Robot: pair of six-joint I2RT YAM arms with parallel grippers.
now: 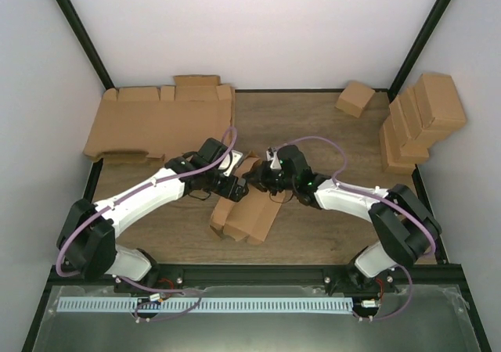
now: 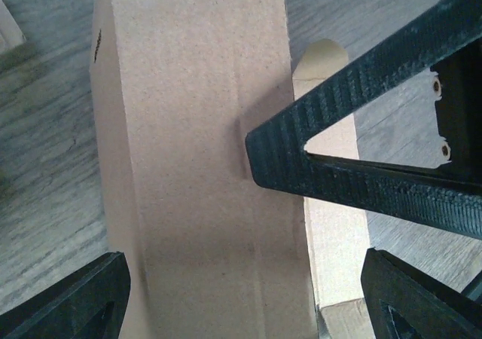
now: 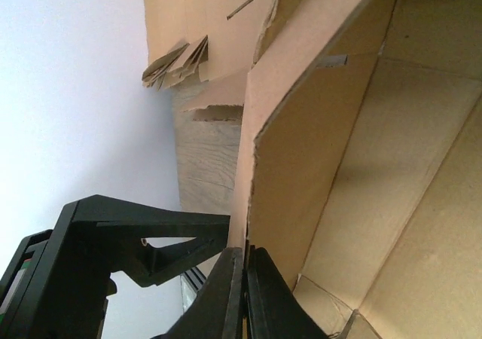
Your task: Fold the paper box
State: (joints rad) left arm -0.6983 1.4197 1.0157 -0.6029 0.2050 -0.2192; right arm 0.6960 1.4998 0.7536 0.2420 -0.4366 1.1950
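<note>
Two grippers: L gripper [image 2: 241,279] released wide, astride 1 paper box [image 1: 249,215], centre of desk [image 1: 313,133]; R gripper [image 3: 242,279] clenched at its flap edge; several cube cartons [image 1: 355,98] far-right corner.

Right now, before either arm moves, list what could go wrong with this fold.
1. The right gripper is shut on just the thin wall edge of the brown cardboard paper box; a pull might slip or tear it.
2. The left gripper stands open astride the box, holding nothing, so the half-formed box could spring flat.
3. The right gripper's finger crosses between the left one's fingers; closing could clash them.
</note>
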